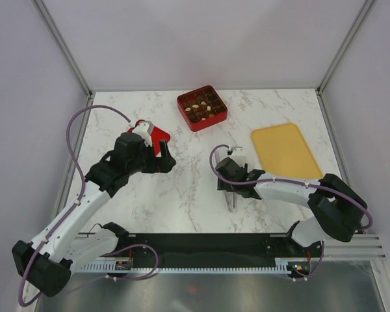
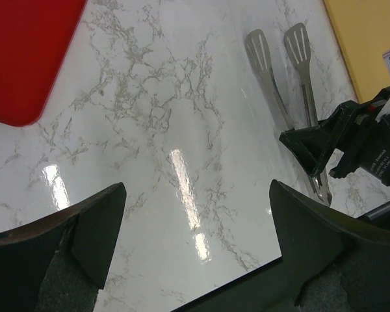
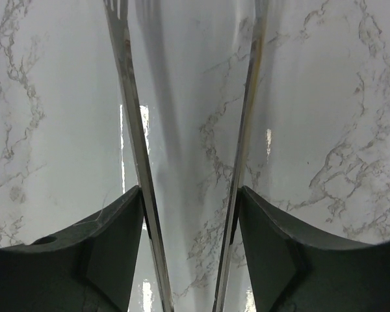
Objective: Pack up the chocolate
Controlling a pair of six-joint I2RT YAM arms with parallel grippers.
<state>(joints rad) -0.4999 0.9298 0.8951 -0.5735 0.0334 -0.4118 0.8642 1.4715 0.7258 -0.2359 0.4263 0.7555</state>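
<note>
The right gripper [image 3: 190,195] holds its fingers part-way apart, each pad against one arm of the slotted steel tongs [image 3: 133,130], whose tips rest on the white marble table [image 1: 182,188]. The left gripper [image 2: 196,188] gapes wide, empty, near a flat red lid [image 2: 26,52]. Near the far edge, the chocolate pieces [image 1: 201,107] — brown and cream — sit in the red square gridded box [image 1: 180,101]; a flat yellow tray [image 1: 286,149] lies to its right — open marble between box and arms.

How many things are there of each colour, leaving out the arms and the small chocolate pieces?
Red: 2 (box, flat piece)
Yellow: 1 (tray)
Silver: 1 (tongs)
Total: 4
</note>
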